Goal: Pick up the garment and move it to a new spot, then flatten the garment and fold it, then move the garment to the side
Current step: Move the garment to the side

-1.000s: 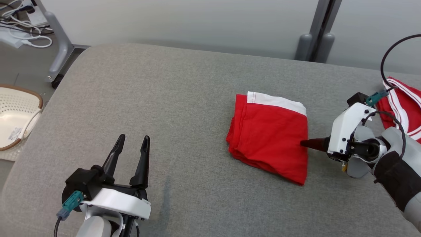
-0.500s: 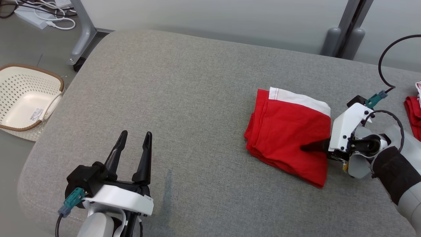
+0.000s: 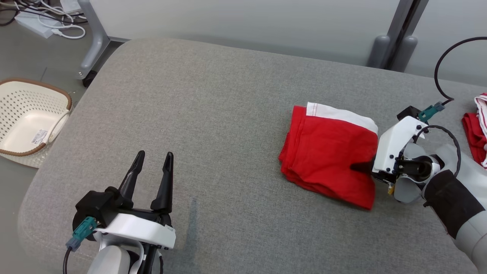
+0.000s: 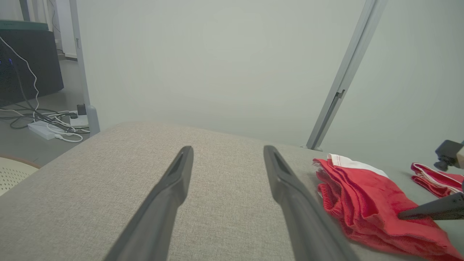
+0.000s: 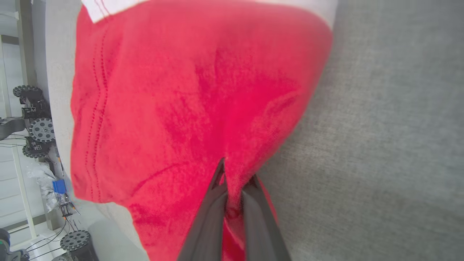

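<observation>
The garment (image 3: 475, 129), red cloth with white striped trim, lay bunched at the far right edge of the tabletop (image 3: 213, 114), partly cut off; no lettering on it could be read. The tabletop was a broad grey slab with rounded corners and a coarse woven cover. Near its right side lay the shorts (image 3: 327, 152), folded into a rough square of soft red knit with a white panel along the far edge and rows of stitching near one hem. On the floor to the left stood a cream perforated basket (image 3: 23, 99) with a brown rim; its small label (image 3: 40, 136) was too small to read. The right claw (image 3: 355, 166) was pressed together, pinching the near right edge of the shorts. The left claw (image 3: 154, 156) hung spread wide above bare tabletop, touching nothing.
</observation>
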